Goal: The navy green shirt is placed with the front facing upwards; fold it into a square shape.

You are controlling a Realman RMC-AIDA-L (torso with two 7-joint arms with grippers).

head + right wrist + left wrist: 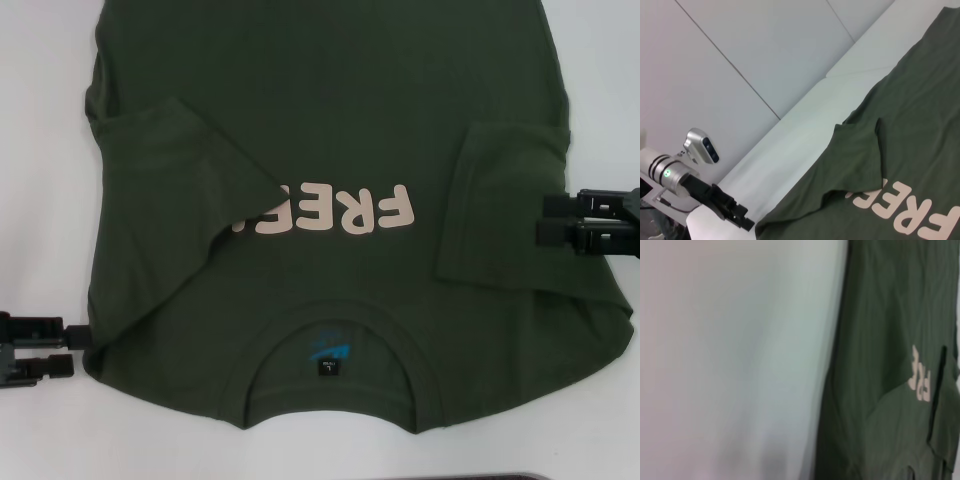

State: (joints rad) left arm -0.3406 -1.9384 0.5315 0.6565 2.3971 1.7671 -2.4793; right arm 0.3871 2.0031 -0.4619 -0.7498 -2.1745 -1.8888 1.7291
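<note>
Two claws flank the shirt [330, 150] in the head view: it lies face up on the white surface [45, 100], collar nearest the robot, both sleeves folded inward, the left one covering part of the "FREE" print [335, 212]; the left claw [72, 350] sits at the shirt's near left corner and the right claw [545, 220] at its right edge, both with fingers parted. The left wrist view shows the shirt's edge [880, 365] beside bare surface [730, 350]. The right wrist view shows the folded left sleeve [855, 160] and the left claw [742, 219] just off the corner, gripping nothing.
</note>
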